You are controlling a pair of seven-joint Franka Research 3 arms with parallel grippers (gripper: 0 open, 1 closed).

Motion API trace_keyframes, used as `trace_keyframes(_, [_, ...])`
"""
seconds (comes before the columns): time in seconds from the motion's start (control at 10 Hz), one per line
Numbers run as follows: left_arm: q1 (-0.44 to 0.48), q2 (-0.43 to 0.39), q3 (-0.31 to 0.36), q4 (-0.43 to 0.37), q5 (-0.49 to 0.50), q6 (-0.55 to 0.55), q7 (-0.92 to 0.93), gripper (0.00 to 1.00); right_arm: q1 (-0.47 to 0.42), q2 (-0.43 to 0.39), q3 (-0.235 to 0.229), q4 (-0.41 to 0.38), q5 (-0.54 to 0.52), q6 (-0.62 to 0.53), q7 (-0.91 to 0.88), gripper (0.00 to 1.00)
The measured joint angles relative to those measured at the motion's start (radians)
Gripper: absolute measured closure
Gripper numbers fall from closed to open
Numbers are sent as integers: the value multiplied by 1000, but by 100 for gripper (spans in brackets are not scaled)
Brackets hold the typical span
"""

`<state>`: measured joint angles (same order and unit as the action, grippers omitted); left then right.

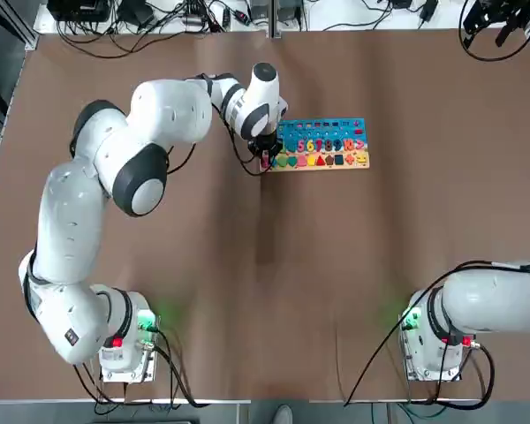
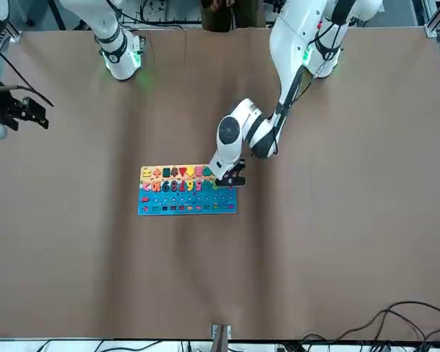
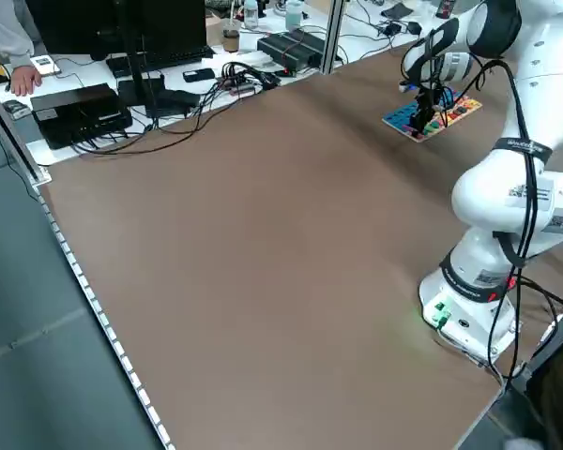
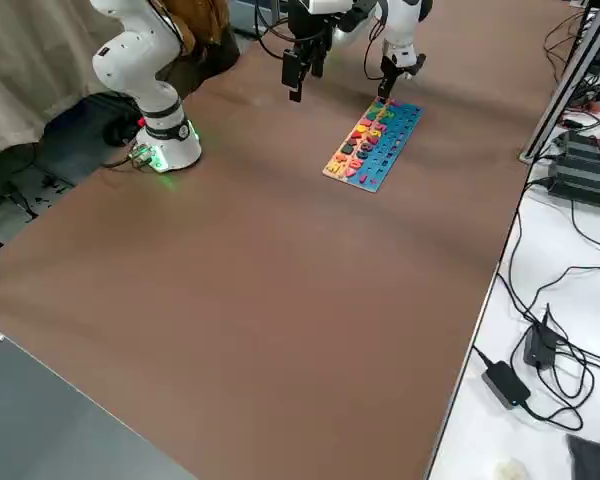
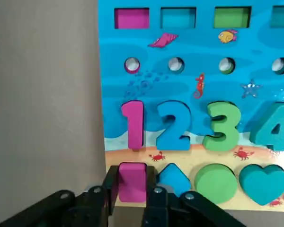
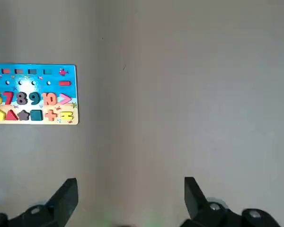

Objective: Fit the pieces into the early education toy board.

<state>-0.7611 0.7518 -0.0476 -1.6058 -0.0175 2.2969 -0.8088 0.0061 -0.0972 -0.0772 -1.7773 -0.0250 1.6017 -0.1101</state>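
Pink piece (image 5: 132, 181) sat clenched in my left claw (image 5: 131, 198), pressed into its slot at the board's (image 1: 322, 146) nine o'clock end on the desk (image 1: 380, 265); my right claw (image 6: 131, 198) idled released.

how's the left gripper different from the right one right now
The left gripper is down at the board's corner, its jaws closed on a pink block. The right gripper hangs above bare table, well away from the board, its jaws wide apart and empty. Both are black two-finger grippers.
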Motion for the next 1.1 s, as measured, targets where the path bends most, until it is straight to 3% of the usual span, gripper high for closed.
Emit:
trace_keyframes(0.2, [0,0,1,0,0,0,0,67,0,0,0,0,0,0,0,1])
trace_keyframes(1.1, [0,0,1,2,0,0,0,67,0,0,0,0,0,0,0,1])
